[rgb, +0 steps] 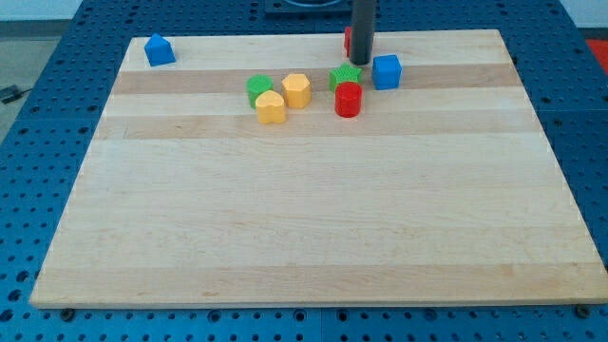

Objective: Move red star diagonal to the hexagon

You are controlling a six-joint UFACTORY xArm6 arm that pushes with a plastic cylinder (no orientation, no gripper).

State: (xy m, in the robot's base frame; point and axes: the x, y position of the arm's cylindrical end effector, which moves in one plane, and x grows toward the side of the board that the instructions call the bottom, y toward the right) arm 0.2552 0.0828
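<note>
Resting wooden board (304, 218), blue pegboard (38, 190)

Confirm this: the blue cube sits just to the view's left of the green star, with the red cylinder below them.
Not quite. In the camera view the blue cube sits just to the view's right of the green star, not its left. The red cylinder is indeed below them, and my tip is just behind the green star.

wooden board (313, 228), small coloured blocks (283, 97) on top
</note>
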